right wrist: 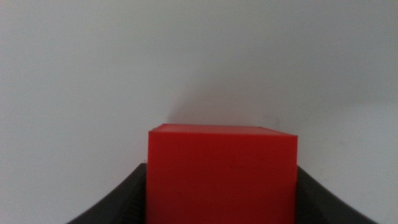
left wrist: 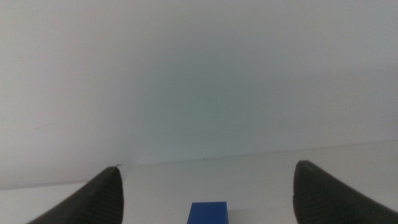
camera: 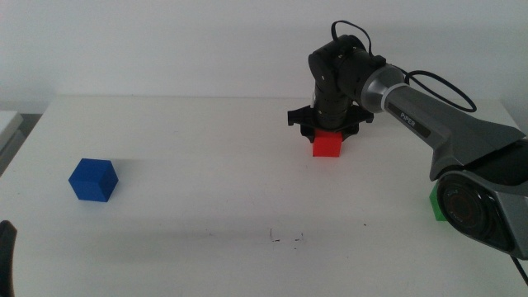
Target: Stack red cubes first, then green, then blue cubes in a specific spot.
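R gripper [camera: 328, 132] at far centre of tabletop [camera: 206, 181], fingers [right wrist: 124, 199] closed against both sides of red cube [camera: 327, 145]. Cube sits square between them, flat face toward wrist cam; no long axis. Resting on the tabletop or just off it: can't tell. L gripper [left wrist: 205, 193] waits at near-left edge, fingers spread wide, nothing held. Blue cube [camera: 92, 180] left; green cube [camera: 437, 205] partly hidden behind R arm base.
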